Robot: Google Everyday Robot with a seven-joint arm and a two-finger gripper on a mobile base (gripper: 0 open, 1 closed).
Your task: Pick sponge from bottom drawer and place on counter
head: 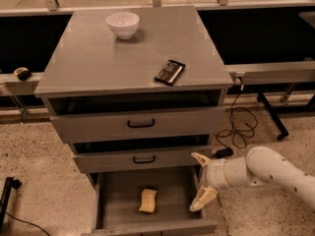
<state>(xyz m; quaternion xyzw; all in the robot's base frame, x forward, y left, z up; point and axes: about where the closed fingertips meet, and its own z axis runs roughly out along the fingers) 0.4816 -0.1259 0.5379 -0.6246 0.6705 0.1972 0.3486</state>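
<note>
The sponge (148, 200), a small pale yellow-tan pad, lies in the middle of the pulled-out bottom drawer (118, 193), a shallow grey tray. My gripper (201, 181) is at the drawer's right side, just right of the sponge and above the tray's right edge. Its two tan fingers are spread apart, one above and one below, and hold nothing. My white arm reaches in from the right. The counter (98, 58) is the flat grey top of the cabinet.
A white bowl (123, 24) stands at the counter's back and a black flat packet (170, 72) lies near its front right. The two upper drawers with black handles stand slightly open. Black cables (236, 127) lie on the floor to the right.
</note>
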